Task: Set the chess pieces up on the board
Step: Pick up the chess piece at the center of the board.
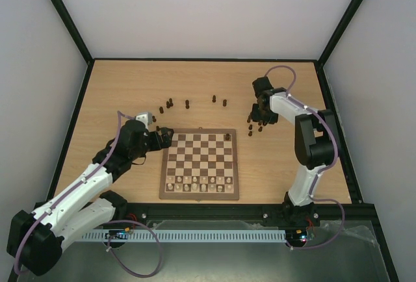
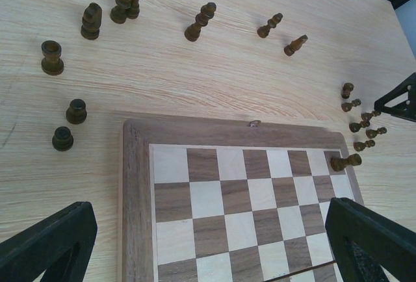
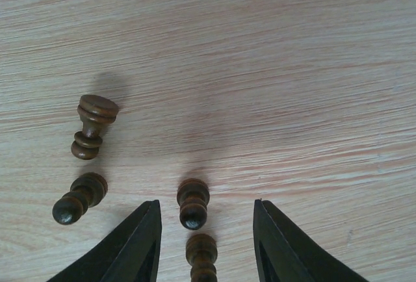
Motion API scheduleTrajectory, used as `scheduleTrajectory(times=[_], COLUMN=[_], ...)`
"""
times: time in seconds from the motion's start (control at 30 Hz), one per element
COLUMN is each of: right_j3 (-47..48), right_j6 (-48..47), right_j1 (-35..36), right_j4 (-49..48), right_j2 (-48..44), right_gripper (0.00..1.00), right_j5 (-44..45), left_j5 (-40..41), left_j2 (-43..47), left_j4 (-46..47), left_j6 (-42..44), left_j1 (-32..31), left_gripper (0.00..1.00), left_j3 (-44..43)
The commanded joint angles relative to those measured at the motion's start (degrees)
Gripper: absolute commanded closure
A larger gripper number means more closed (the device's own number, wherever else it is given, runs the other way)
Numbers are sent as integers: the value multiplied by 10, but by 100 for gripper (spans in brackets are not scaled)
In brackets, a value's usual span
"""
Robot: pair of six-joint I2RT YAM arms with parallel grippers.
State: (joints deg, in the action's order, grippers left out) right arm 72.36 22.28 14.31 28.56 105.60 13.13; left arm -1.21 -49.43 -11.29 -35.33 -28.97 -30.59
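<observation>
Closest to the lens in the R wrist view: the right gripper [image 3: 203,246], jaws partway apart, straddling a dark pawn [image 3: 193,204] w/ daylight on both sides, so nothing's held yet imo. The pawn sits dead centre in the gap, and its length runs along the gap, not across it. Can't tell if it's upright or tipped from this angle.

The catch is a second pawn [image 3: 201,256] in the same gap, just behind the first, so a squeeze could nab both. Two more pawns [image 3: 84,165] lie off to one side, clear of the fingers.

The table [image 3: 292,67] is plain flat light wood, w/ lots of room on the far side.

The R arm is obv the nearer one. The left gripper [image 2: 208,210] hangs wide open over the board [image 2: 133,197] at its far left corner, well apart from this cluster.

One dark piece [image 1: 227,137] is on the far right corner square. The rest of the dark pieces [image 1: 188,103] are loose past the far edge.
</observation>
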Motion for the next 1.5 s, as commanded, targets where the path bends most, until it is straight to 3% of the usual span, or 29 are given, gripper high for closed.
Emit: scheduleTrajectory(times=[0.0,0.27,0.83,1.13,1.47], right_j3=[14,12,12,9,-7], right_j6=[1,0,0,2,5], right_j1=[-2,-3,-3,-2,14], right_j4=[14,11,10,9,5], right_j2=[20,27,33,18,-63], right_gripper=[60,73,89,92,93], right_j5=[-7,-13,-14,-17,-32], left_j5=[-4,-4,1,6,9], left_j2=[3,3,9,12,18], left_j4=[8,9,5,0,-3], left_j6=[4,3,2,0,-4], left_j1=[-2,-2,-2,-2,-2], left_gripper=[0,0,0,0,0], left_j3=[-6,-4,-3,-3,-5])
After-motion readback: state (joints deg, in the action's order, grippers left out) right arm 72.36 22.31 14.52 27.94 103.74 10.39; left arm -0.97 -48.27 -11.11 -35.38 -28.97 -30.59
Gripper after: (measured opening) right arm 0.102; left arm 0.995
